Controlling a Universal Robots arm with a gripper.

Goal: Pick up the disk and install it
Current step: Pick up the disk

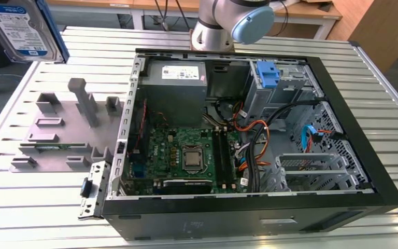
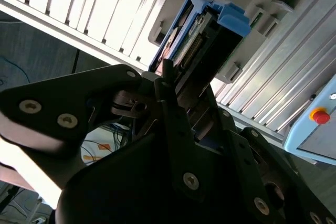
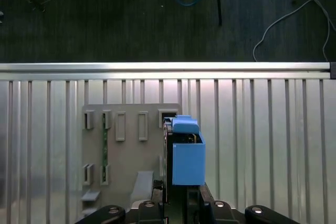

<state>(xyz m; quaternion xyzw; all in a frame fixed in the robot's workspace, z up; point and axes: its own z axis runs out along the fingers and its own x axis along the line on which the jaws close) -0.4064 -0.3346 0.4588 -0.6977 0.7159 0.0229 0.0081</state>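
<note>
Exterior view: flat, blue-framed disk (image 1: 20,28)

Open PC case (image 1: 219,223) sits on the slatted tabletop (image 1: 19,207), green motherboard (image 1: 164,150) and grey power supply (image 1: 174,83) inside. Grey slotted holder (image 1: 60,155) lies just beside the case.

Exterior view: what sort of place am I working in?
Probably a lab bench for PC assembly: an open computer case on a slatted metal table, a grey parts fixture beside it, the gripper holding the disk.
</note>
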